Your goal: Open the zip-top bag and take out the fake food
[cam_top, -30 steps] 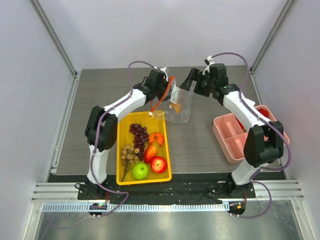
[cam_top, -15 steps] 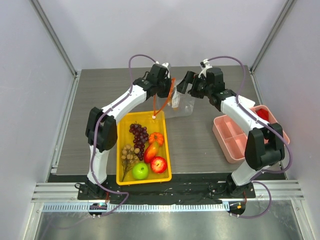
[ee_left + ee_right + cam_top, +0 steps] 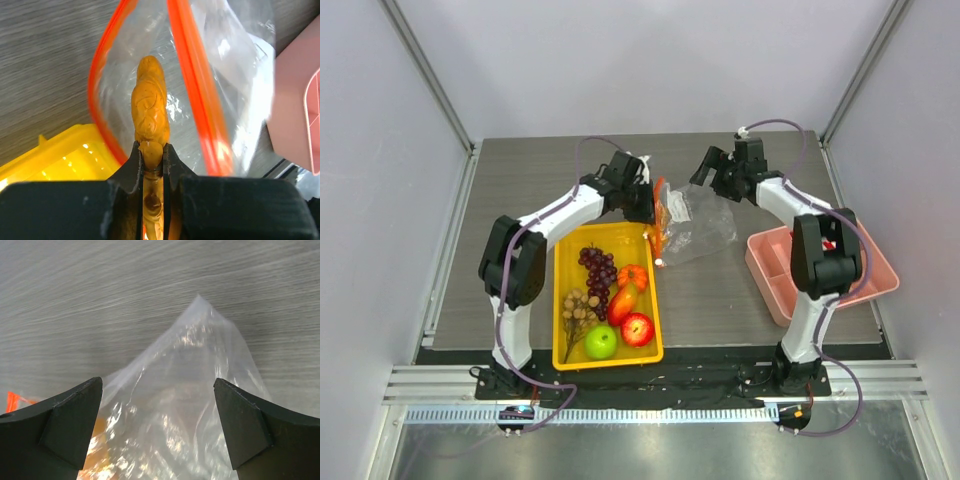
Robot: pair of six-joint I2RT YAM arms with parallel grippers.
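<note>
One orange fake-food piece (image 3: 149, 107) sits clamped in the left gripper (image 3: 151, 155), long axis pointing straight from the jaws into the open mouth of the zip-top bag (image 3: 698, 222); bag lies just right of the far corner of the yellow tray (image 3: 558, 300); right gripper (image 3: 157, 385), jaws wide apart, hovers over its sealed end, holding nothing.

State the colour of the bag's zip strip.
Orange-red zip strip, clearest in the left wrist view.
</note>
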